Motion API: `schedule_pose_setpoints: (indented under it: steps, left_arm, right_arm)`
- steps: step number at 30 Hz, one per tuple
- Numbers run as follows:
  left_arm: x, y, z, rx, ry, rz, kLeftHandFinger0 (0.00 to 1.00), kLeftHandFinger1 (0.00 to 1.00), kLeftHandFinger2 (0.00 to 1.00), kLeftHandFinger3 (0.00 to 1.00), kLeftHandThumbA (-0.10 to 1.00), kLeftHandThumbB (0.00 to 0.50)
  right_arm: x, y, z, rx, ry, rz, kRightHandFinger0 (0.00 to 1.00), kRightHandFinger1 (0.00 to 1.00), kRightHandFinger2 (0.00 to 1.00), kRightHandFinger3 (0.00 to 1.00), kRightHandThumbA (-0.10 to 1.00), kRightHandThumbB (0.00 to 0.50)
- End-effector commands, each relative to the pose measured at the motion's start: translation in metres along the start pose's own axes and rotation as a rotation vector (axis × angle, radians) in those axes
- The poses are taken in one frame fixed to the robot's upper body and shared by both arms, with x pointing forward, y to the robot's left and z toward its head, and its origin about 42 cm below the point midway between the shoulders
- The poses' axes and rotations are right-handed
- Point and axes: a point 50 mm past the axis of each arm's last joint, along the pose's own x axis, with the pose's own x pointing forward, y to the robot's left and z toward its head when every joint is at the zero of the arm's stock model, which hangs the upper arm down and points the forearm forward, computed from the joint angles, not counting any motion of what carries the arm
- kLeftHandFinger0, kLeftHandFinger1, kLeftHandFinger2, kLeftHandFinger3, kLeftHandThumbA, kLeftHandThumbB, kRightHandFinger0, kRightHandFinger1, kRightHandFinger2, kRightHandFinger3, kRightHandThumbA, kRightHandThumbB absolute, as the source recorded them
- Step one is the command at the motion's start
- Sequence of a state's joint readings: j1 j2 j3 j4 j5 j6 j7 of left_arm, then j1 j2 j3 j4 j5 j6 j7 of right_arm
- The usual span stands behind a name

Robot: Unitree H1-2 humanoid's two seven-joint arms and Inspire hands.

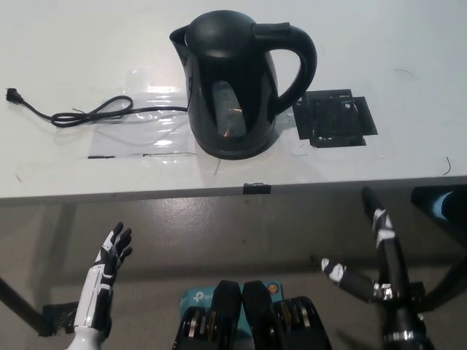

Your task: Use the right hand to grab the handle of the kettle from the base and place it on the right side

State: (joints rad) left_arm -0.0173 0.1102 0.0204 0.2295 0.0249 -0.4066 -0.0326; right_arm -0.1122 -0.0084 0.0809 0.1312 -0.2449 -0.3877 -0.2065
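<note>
Kettle (237, 84) sits upright on its base (233, 149) on the white table (408, 87), handle (295, 69) pointing right, cord (87, 113) trailing left. Black tape square (336, 119) lies just right of the kettle. Right hand (376, 251) is low, below the table edge, fingers spread, empty. Left hand (109, 266) rests lower left, fingers apart, empty.

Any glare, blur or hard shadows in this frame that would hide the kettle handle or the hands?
Head view: bright glare on the clear tape left of the kettle and a soft highlight on its body; handle sharp against the white table. Left hand and right hand, both open, sit below the table edge in dimmer light, slightly soft.
</note>
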Motion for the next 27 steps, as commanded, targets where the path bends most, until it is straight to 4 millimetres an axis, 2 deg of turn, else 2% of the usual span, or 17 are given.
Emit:
schedule_pose_setpoints:
  steps: [1,4,6,8,9,10,11,15,20,22,25,27]
  left_arm:
    - [0.006,0.003,0.012,0.001,-0.083,-0.010,1.00,1.00,1.00,1.00,1.00,0.500]
    - [0.006,0.002,0.012,0.003,-0.089,-0.009,1.00,1.00,1.00,1.00,1.00,0.500]
    - [0.005,0.002,0.012,0.005,-0.093,-0.011,1.00,1.00,1.00,1.00,1.00,0.497]
    - [0.005,0.001,0.012,0.007,-0.093,-0.010,1.00,1.00,1.00,1.00,1.00,0.498]
    - [0.005,0.001,0.012,0.006,-0.093,-0.011,1.00,1.00,1.00,1.00,1.00,0.500]
    - [0.006,0.001,0.012,0.006,-0.094,-0.011,1.00,1.00,1.00,1.00,1.00,0.500]
    - [0.007,0.001,0.012,0.006,-0.095,-0.012,1.00,1.00,1.00,1.00,1.00,0.500]
    - [0.007,-0.001,0.012,0.009,-0.094,-0.018,1.00,1.00,1.00,1.00,1.00,0.500]
    - [0.007,-0.002,0.010,0.009,-0.089,-0.020,1.00,1.00,1.00,1.00,1.00,0.500]
    - [0.007,-0.001,0.011,0.016,-0.090,-0.024,1.00,1.00,1.00,1.00,1.00,0.500]
    - [0.008,-0.002,0.011,0.025,-0.094,-0.031,1.00,1.00,1.00,1.00,1.00,0.500]
    - [0.007,-0.002,0.012,0.033,-0.094,-0.034,1.00,1.00,1.00,1.00,1.00,0.500]
  right_arm:
    - [0.055,-0.002,0.044,-0.027,-0.220,-0.088,1.00,1.00,1.00,1.00,1.00,0.250]
    - [0.081,-0.001,0.057,-0.026,-0.230,-0.105,1.00,1.00,1.00,1.00,1.00,0.280]
    - [0.099,0.000,0.064,-0.053,-0.240,-0.110,1.00,1.00,1.00,1.00,1.00,0.250]
    - [0.122,0.003,0.073,-0.069,-0.242,-0.114,1.00,1.00,1.00,1.00,1.00,0.263]
    - [0.128,0.004,0.074,-0.069,-0.242,-0.114,1.00,1.00,1.00,1.00,1.00,0.235]
    - [0.136,0.005,0.077,-0.069,-0.243,-0.116,1.00,1.00,1.00,1.00,1.00,0.259]
    - [0.148,0.006,0.080,-0.071,-0.241,-0.118,1.00,1.00,1.00,1.00,1.00,0.262]
    - [0.183,0.009,0.091,-0.105,-0.238,-0.120,1.00,1.00,1.00,1.00,1.00,0.220]
    - [0.210,0.017,0.088,-0.132,-0.211,-0.114,1.00,1.00,1.00,1.00,0.97,0.209]
    - [0.220,0.021,0.085,-0.147,-0.188,-0.117,1.00,1.00,1.00,1.00,0.90,0.223]
    - [0.233,0.025,0.079,-0.173,-0.145,-0.123,1.00,1.00,1.00,1.00,0.89,0.250]
    - [0.240,0.029,0.073,-0.165,-0.121,-0.125,1.00,1.00,1.00,1.00,0.86,0.243]
